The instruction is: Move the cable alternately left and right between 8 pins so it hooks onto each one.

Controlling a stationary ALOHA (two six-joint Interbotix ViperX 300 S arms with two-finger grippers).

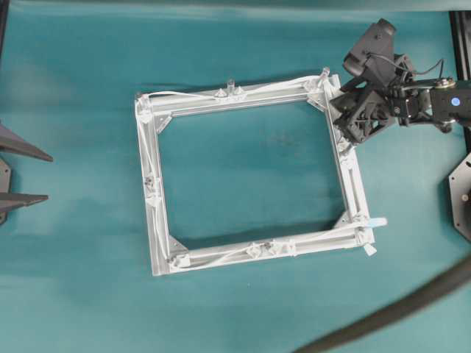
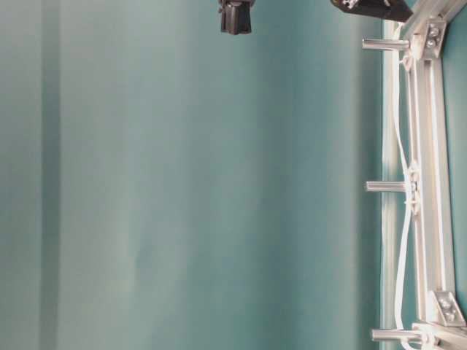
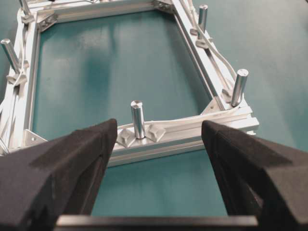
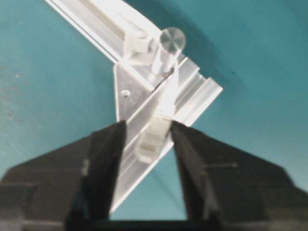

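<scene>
The teal tabletop (image 1: 73, 294) carries a rectangular metal frame (image 1: 151, 220), laid flat so its pins (image 1: 230, 86) stand upright. The white cable (image 1: 221, 257) runs around the frame, hooked past those pins. The right gripper (image 4: 147, 137) sits at the far right corner, its fingers (image 4: 108, 159) parted around the cable's plug (image 4: 151, 137), apparently just released. The left gripper (image 3: 159, 144) waits at the left, fingers wide apart, empty. No writing is readable.

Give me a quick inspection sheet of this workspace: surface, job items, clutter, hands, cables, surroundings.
Surface: teal table, bare around the frame.
Job items: aluminium frame with upright pins; white cable routed around it, its plug at the upper right corner.
Clutter: nothing seen.
Hands: left hand open, away from the frame; right hand straddling the plug, grip unclear.
Cables: thick dark hose lower right.
Surroundings: nothing seen.
</scene>
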